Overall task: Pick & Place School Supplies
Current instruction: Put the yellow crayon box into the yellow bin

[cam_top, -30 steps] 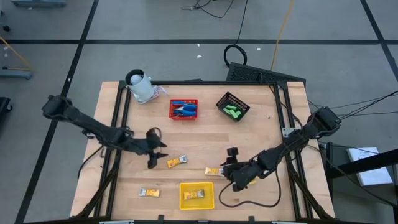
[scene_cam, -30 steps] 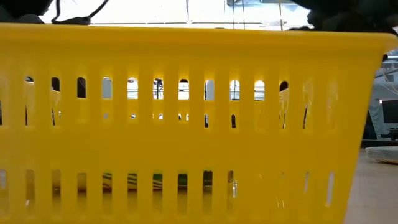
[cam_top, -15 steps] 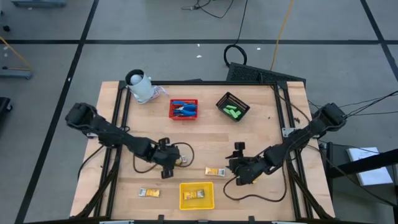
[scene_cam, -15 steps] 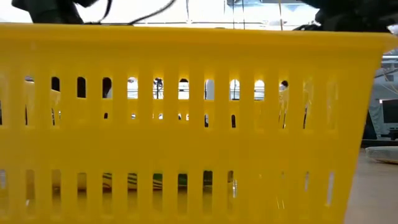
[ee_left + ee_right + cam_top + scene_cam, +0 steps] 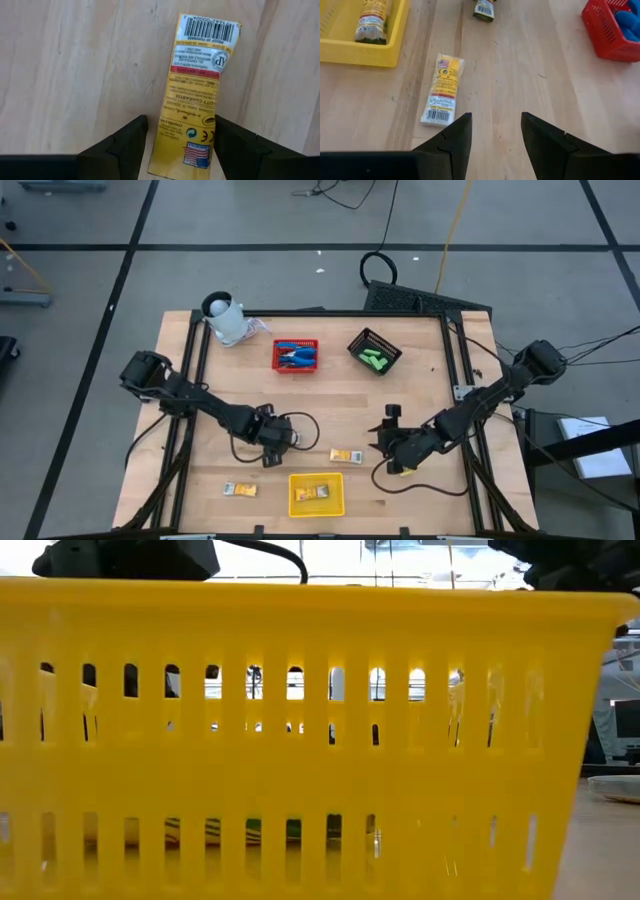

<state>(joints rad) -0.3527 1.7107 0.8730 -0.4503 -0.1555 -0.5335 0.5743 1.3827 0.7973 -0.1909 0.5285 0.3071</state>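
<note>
In the left wrist view a yellow packet (image 5: 196,95) lies flat on the wood. My left gripper (image 5: 179,122) is open, and its fingers stand on either side of the packet's near end. In the high view that gripper (image 5: 275,438) is at mid-table beside this packet (image 5: 292,438). My right gripper (image 5: 496,120) is open over bare wood, with a second packet (image 5: 442,89) lying a little ahead of it. A third packet (image 5: 240,490) lies near the table's near edge. Blue-handled tools (image 5: 294,356) sit in the red basket and green blocks (image 5: 374,360) in the black basket.
The yellow tray (image 5: 297,505) sits at the table's near edge with a packet (image 5: 372,20) in it; its slotted wall (image 5: 320,770) fills the low view. The red basket (image 5: 279,344) and black basket (image 5: 358,340) stand at the far side. A white object (image 5: 228,318) stands at the far left corner.
My left gripper has moved toward the table's right and a little toward its near edge, ending over the middle packet. My right gripper has drawn back toward the table's right, away from the packet beside it. The packets have stayed where they lay.
</note>
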